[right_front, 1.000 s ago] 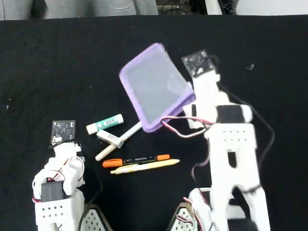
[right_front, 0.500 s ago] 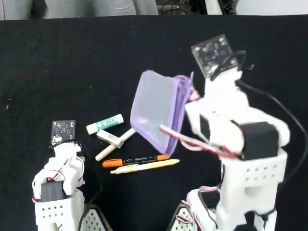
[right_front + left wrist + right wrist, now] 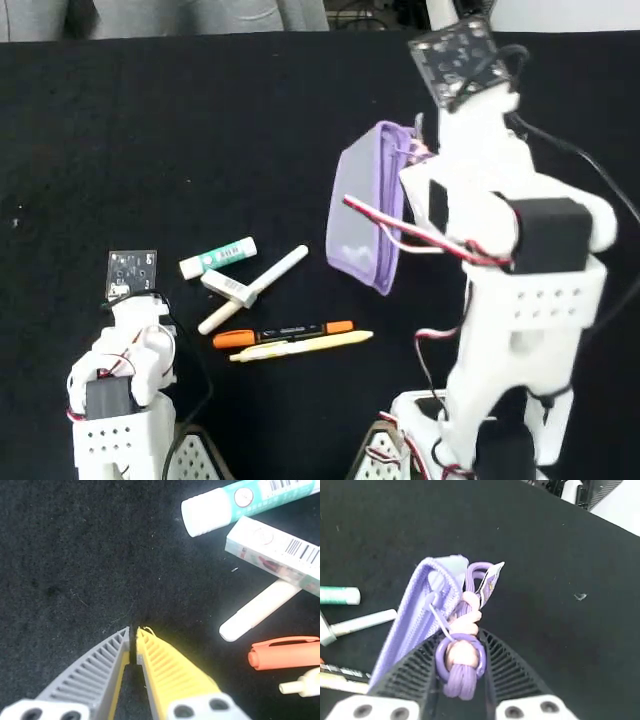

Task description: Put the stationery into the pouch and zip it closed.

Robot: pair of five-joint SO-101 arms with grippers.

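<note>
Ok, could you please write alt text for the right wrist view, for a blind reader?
The right gripper is shut on the cord loop of the purple pouch, holding it on edge above the black table. A glue stick and a white pen lie nearby.

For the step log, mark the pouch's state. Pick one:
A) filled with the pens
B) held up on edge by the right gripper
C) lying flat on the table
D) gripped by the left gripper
B: the right gripper is shut on the purple cord attached to the pouch, which stands on edge beside that arm in the high view.
</note>
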